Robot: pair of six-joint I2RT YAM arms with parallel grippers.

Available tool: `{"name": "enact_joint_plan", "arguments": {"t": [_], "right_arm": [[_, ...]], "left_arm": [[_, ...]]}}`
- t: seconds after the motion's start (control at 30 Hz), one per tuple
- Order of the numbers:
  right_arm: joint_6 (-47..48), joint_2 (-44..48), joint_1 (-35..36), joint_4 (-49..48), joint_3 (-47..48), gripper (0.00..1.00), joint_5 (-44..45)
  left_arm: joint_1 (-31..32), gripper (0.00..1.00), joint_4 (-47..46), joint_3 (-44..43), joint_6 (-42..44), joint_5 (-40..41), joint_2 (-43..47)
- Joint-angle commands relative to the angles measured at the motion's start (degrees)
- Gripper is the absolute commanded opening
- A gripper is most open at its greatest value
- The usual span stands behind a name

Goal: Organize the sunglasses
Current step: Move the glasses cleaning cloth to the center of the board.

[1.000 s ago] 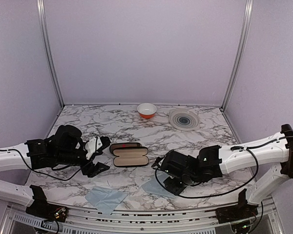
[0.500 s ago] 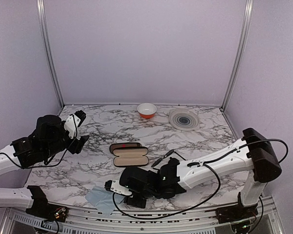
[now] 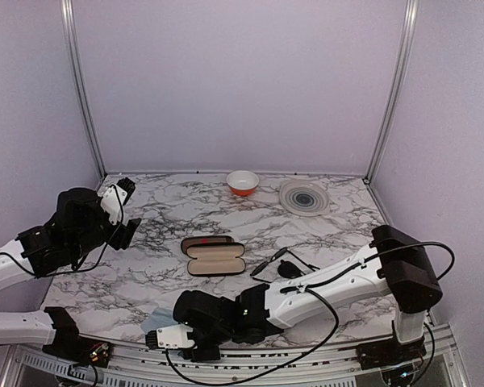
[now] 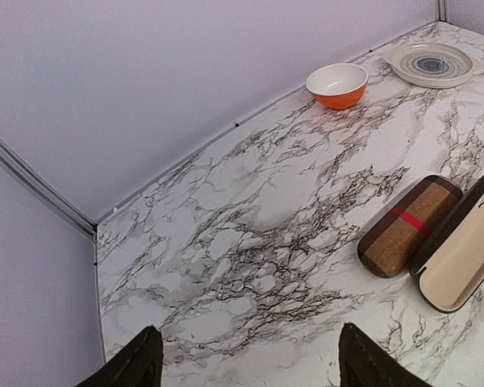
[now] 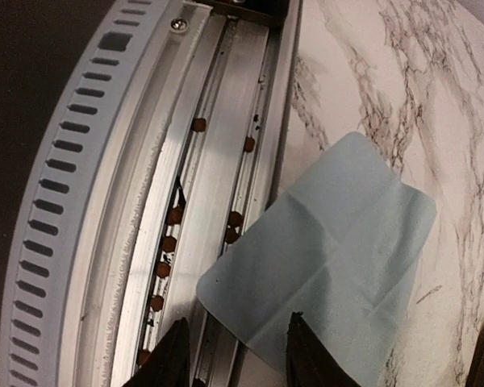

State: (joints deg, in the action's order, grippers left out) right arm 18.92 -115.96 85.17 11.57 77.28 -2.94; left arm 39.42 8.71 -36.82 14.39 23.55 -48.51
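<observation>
The sunglasses [image 3: 283,268], thin black frame and dark lenses, lie on the marble table right of the cases, behind my right arm. A brown plaid case with a red stripe [image 3: 207,242] lies shut; it also shows in the left wrist view [image 4: 407,226]. In front of it a black case [image 3: 216,260] lies open with a beige lining [image 4: 468,256]. My left gripper [image 3: 131,208] is raised at the far left, open and empty [image 4: 246,367]. My right gripper [image 3: 163,339] is open and empty [image 5: 238,363], over the corner of a light blue cloth [image 5: 331,258] at the table's front edge.
An orange bowl [image 3: 242,182] and a grey ringed plate [image 3: 303,197] stand at the back wall. The blue cloth [image 3: 155,321] overhangs the slotted metal rail [image 5: 185,185] along the front edge. My right arm [image 3: 323,284] stretches across the front of the table.
My right arm has swung far left along the front edge, ending over the blue cloth. My left arm has lifted and drawn back to the far left.
</observation>
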Motion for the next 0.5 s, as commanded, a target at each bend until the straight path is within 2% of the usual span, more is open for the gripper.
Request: {"name": "enact_joint_plan", "arguments": {"t": [0.0,0.2,0.47], "right_arm": [[1.7,-2.4,1.2,-0.3,3.4,0.39,-2.6],[0.8,-5.0,1.6,-0.9,4.8,0.36,-4.3],[-0.6,-7.5,1.4,-0.9,5.3,0.30,1.6]], "left_arm": [[-2.1,0.75,-1.8,-0.1,-0.3,0.4,1.2],[-2.3,0.75,-1.7,-0.1,-0.3,-0.2,1.2],[-2.4,0.75,-1.6,0.0,-0.4,-0.7,1.1]]}}
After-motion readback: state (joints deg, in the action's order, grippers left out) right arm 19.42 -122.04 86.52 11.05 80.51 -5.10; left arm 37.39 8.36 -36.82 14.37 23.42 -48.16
